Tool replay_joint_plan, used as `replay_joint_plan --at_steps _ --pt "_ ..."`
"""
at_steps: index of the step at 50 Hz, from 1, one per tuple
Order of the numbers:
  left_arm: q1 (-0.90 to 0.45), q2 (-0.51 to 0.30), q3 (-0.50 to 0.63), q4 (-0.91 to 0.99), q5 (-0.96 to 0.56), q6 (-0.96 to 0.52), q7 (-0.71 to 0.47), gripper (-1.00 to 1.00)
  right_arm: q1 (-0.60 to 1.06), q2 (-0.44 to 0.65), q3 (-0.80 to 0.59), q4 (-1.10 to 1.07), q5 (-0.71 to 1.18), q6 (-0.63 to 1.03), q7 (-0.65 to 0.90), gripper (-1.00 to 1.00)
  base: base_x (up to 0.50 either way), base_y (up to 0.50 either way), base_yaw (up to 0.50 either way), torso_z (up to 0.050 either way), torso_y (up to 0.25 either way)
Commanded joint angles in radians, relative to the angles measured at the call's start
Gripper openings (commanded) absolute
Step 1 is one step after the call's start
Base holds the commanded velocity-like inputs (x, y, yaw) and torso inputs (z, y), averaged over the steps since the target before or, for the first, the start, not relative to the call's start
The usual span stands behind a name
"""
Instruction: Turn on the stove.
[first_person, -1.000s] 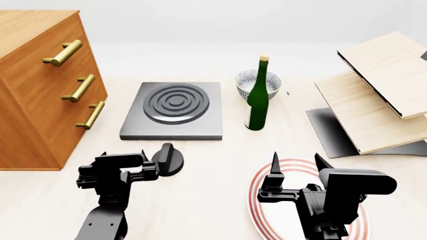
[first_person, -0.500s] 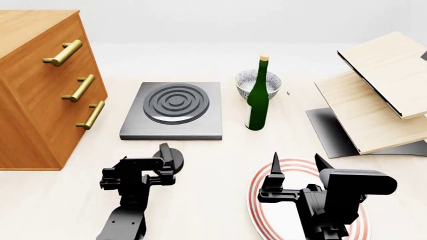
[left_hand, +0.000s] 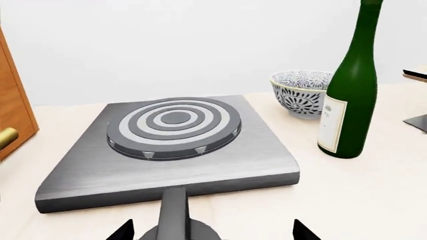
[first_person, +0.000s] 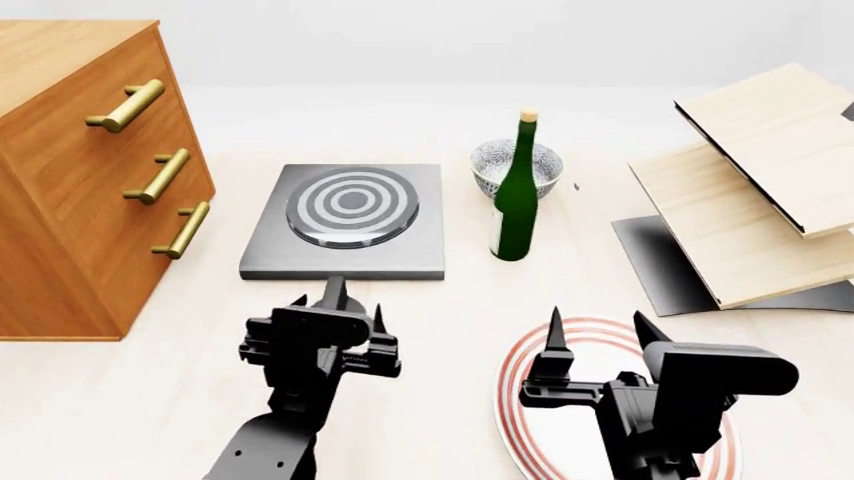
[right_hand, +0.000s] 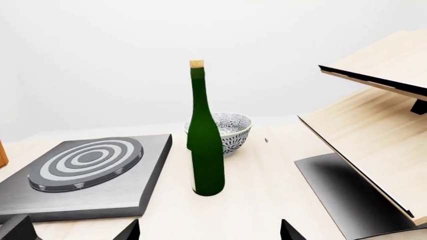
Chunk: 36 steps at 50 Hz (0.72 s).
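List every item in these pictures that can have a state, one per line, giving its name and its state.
stove: burner rings alternate pale and dark
knob: fin upright, between the left tool's open jaws
left tool: open, straddling the knob
right tool: open, empty, over the plate
bottle: upright, corked
bowl: upright, contents not visible
dresser: three drawers shut
plate: flat on table
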Motion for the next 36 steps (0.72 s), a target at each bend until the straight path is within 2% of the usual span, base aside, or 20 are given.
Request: replay_joint_plan --at_steps 1,5,11,36 --pt "0.119 -0.078 -0.042 0.501 -0.125 -0.303 -0.002 1.0 -0.005 0.004 -0.011 0.005 -0.002 -0.01 0.006 1.0 0.0 0.0 0.0 0.0 0.0" --pt "0.143 -0.079 -0.125 0.581 -0.213 -0.391 -0.025 1.0 -0.006 0.006 -0.024 0.012 -0.015 -0.017 0.01 1.0 0.0 0.0 0.0 0.0 0.0" --pt "0.188 -0.094 -0.162 0.594 -0.206 -0.351 -0.04 1.0 -0.002 0.007 -0.04 0.042 -0.035 -0.033 0.016 1.0 0.0 0.0 0.0 0.0 0.0" --pt "0.217 -0.1 -0.161 0.558 -0.203 -0.311 -0.06 1.0 0.006 0.011 -0.051 0.079 -0.03 -0.05 0.026 1.0 0.0 0.0 0.0 0.0 0.0"
